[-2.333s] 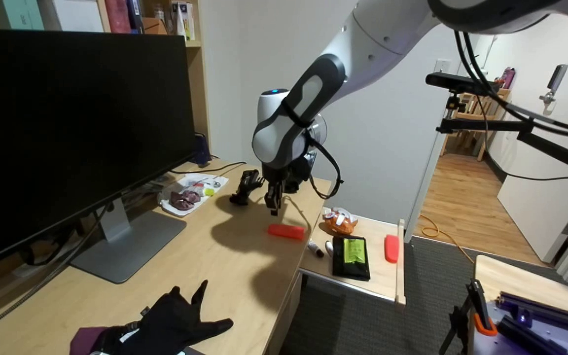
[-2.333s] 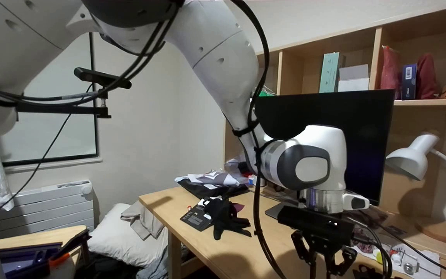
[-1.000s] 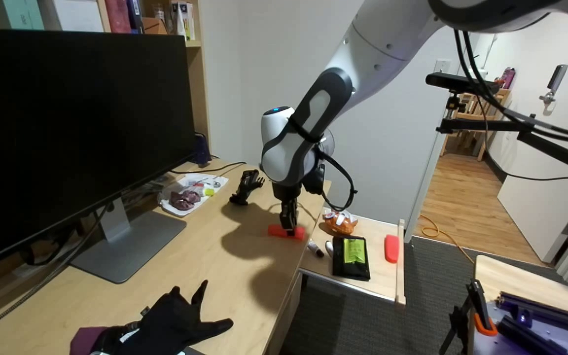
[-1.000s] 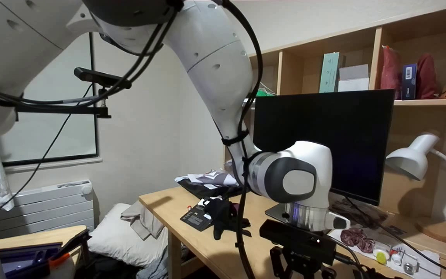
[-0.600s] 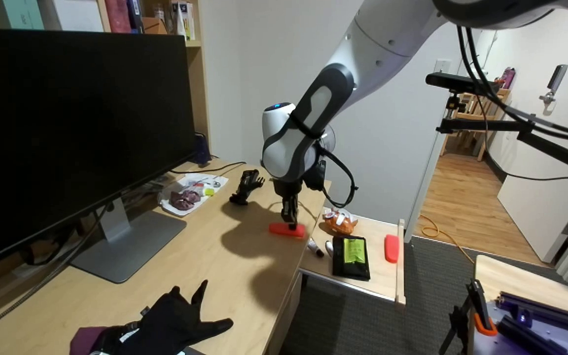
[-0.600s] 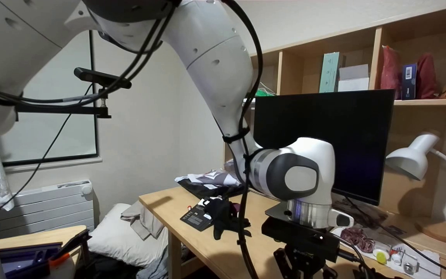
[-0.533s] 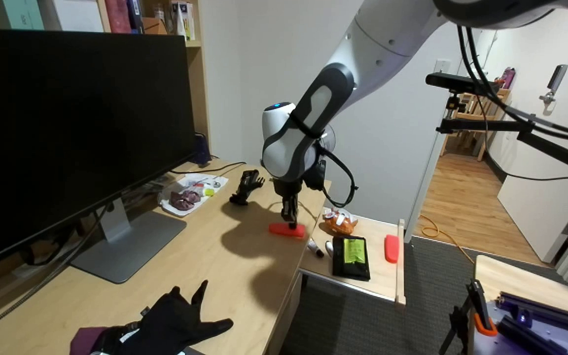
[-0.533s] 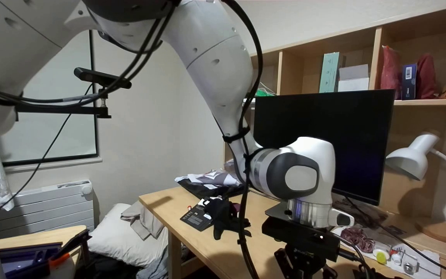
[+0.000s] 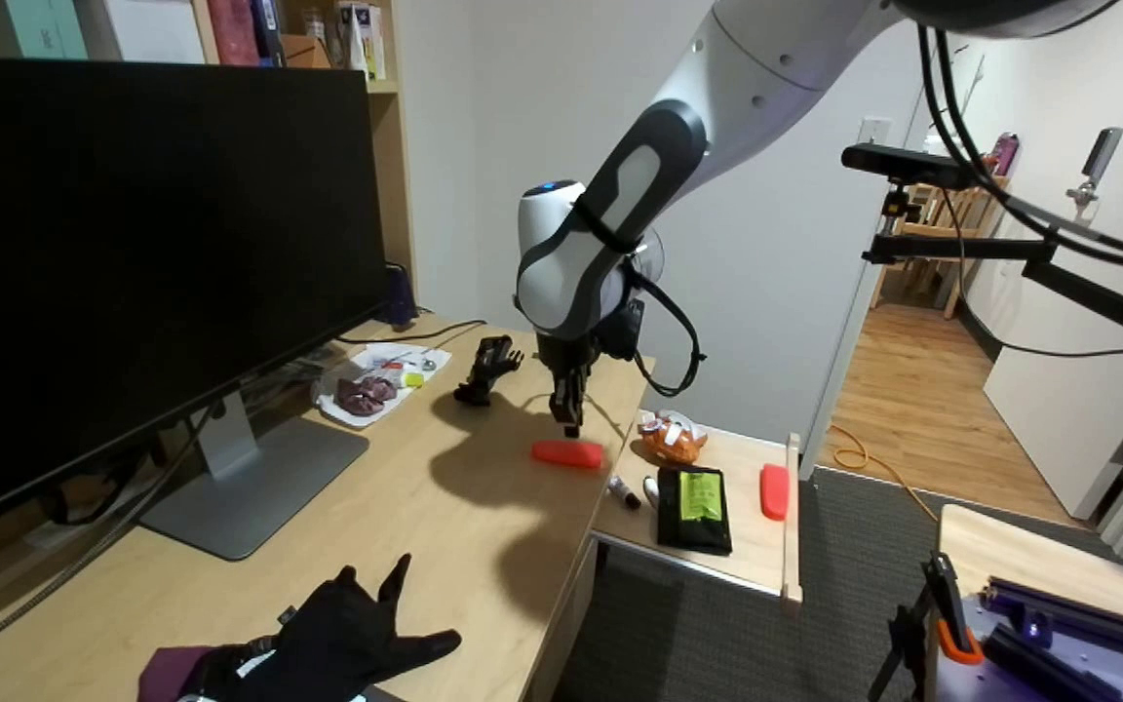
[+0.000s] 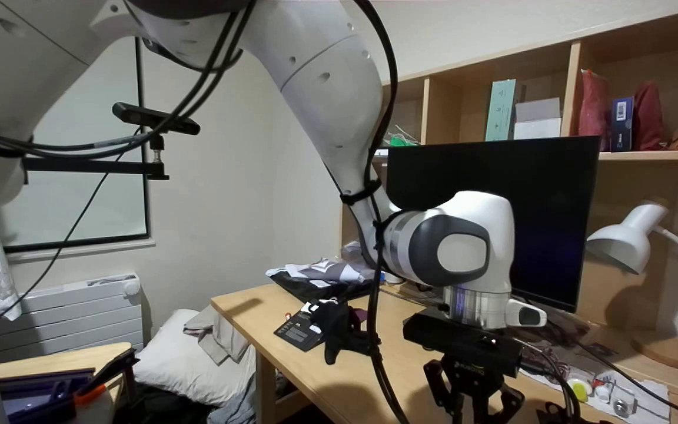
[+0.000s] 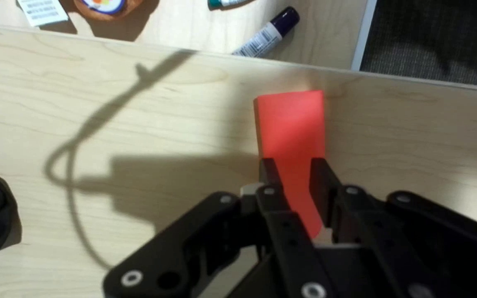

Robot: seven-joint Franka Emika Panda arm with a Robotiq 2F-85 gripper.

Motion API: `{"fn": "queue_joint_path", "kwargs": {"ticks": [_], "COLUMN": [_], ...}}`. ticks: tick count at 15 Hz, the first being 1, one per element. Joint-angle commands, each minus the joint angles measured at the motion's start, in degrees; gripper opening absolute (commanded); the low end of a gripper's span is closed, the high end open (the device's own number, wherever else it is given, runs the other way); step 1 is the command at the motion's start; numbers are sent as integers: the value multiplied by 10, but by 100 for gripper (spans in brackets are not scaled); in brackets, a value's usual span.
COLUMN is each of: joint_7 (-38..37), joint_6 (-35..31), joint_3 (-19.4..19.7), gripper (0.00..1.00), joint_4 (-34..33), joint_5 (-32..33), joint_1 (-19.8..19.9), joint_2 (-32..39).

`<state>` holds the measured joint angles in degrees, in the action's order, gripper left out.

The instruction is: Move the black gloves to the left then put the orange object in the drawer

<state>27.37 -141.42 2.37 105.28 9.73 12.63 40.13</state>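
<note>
We see the claw point(image 11: 293, 163) pointing down over the wooden desk point(image 9: 425, 546); its two fingers stand apart, and we can see a gap between the tips. In an exterior view, the tips are just above the orange-red bar point(image 9: 566, 454); the bar lies flat on the desk, near the edge; in the wrist view it shows through the gap.

We see the drawer point(image 9: 755, 546) sticking out past that edge, a bit lower than the desk; inside it we spot a red block point(image 9: 774, 490) near the front wall, a black packet point(image 9: 695, 511) with a green label, an orange bundle point(image 9: 674, 441) and a marker point(image 11: 268, 37) with a dark cap.

In both exterior views we find the black gloves point(image 10: 342, 340) on the desk, well apart from the bar, with some fingers spread out; part of them lies over a dark card point(image 10: 295, 331), and a black cable point(image 10: 374, 294) on the arm point(image 10: 327, 106) hangs in front of them.

We see a big black screen point(image 9: 152, 273) on the desk too; a purple lump point(image 9: 367, 396) rests on a white sheet point(image 9: 439, 357) close by; a small black thing point(image 9: 490, 369), shaped like a hand, stands near the claw, and we cannot tell what it is; a white lamp point(image 10: 618, 244) bends its head down beside the screen.
</note>
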Motion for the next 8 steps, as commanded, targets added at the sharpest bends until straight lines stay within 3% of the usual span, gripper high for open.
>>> {"fn": "queue_joint_path", "kwargs": {"ticks": [1,5,8], "joint_7": [-16,-8,-2], "joint_6": [4,1,-4], "joint_3": [-4,-17,-25], "gripper": [58,84,99], "joint_4": [8,-1,-5], "joint_5": [-8,-27,-35], "joint_1": [5,14,18], "joint_2": [-6,10,21]}}
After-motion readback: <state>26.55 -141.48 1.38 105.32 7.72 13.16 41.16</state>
